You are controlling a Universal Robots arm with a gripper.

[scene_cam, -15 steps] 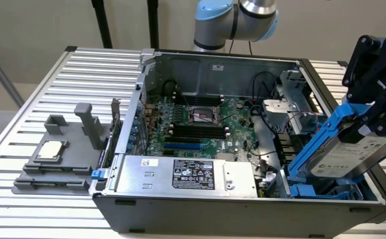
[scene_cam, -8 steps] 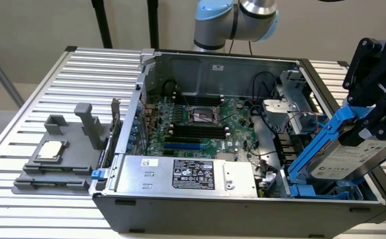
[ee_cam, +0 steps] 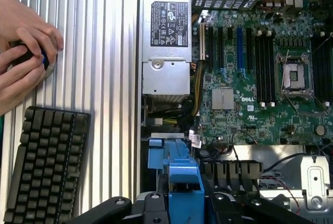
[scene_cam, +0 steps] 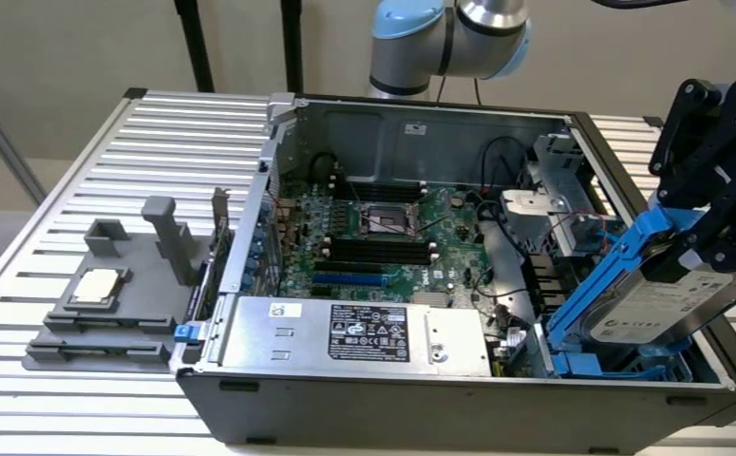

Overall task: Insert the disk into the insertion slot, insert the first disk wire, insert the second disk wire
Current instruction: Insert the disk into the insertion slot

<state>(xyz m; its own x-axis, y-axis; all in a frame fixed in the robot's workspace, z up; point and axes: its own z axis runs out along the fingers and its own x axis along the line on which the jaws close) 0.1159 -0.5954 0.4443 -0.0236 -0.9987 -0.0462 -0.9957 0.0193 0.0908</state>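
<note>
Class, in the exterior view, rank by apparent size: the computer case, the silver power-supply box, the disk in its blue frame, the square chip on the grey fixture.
1. computer case
2. power-supply box
3. disk, partly covered by the end effector, so its rank against the box is unsure
4. square chip

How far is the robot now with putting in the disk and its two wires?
Nothing looks finished yet. In hand: the gripper grips the disk, which hangs tilted over the insertion slot and is not seated in it. Left: seating the disk and inserting both wires.
</note>
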